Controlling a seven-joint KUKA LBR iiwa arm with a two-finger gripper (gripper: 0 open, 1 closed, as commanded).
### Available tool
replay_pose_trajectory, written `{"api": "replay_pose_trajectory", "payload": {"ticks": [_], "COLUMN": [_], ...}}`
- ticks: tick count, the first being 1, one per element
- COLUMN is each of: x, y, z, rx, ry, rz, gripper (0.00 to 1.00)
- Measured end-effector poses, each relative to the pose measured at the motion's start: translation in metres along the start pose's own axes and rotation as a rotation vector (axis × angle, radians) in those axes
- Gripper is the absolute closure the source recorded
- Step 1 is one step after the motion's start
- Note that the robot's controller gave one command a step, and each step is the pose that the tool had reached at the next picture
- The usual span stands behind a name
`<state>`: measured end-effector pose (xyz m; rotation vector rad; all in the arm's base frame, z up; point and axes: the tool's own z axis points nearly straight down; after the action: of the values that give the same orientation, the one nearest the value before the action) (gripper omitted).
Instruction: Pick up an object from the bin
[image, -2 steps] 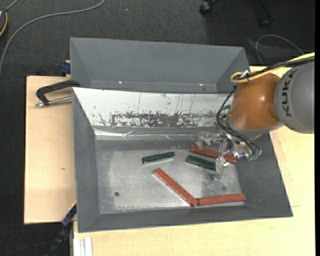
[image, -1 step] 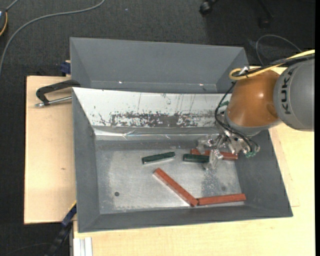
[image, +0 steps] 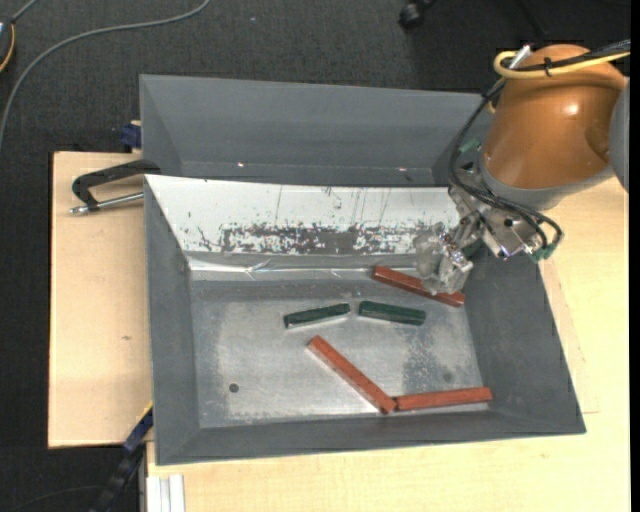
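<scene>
In the camera view the grey metal bin takes up the middle of the frame. The arm comes in from the upper right, its orange cover hanging above the bin's upper right corner, with cables running round it.

The gripper is low in the upper right part of the bin floor, close to the back wall. It sits at the right end of a red-brown stick, which lies flat and slants from upper left down to lower right. The gripper's metal tip overlaps that end, so whether it touches the stick cannot be told. Nor can it be told whether the gripper is set wide, narrow, or closed on anything.

Just below and to the left of that stick lie two dark green sticks, almost end to end with a small gap between them: the left green stick and the right green stick. Lower down, a long red-brown stick runs diagonally toward the lower right. Its lower end meets a shorter red-brown stick that lies nearly level along the front wall.
</scene>
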<state>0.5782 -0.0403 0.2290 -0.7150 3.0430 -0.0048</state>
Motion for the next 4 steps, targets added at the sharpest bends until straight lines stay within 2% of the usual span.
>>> {"api": "replay_pose_trajectory", "payload": {"ticks": [1, 2, 3, 4], "x": [0.002, -0.010, -0.042, -0.043], "y": [0.000, 0.063, 0.055, 0.054], "z": [0.005, 0.084, 0.160, 0.158], "rx": [-0.005, -0.006, -0.005, -0.004], "ry": [0.008, 0.014, 0.015, 0.011], "rz": [0.002, 0.180, 0.425, 0.424], "gripper": [0.00, 0.00, 0.00, 1.00]}}
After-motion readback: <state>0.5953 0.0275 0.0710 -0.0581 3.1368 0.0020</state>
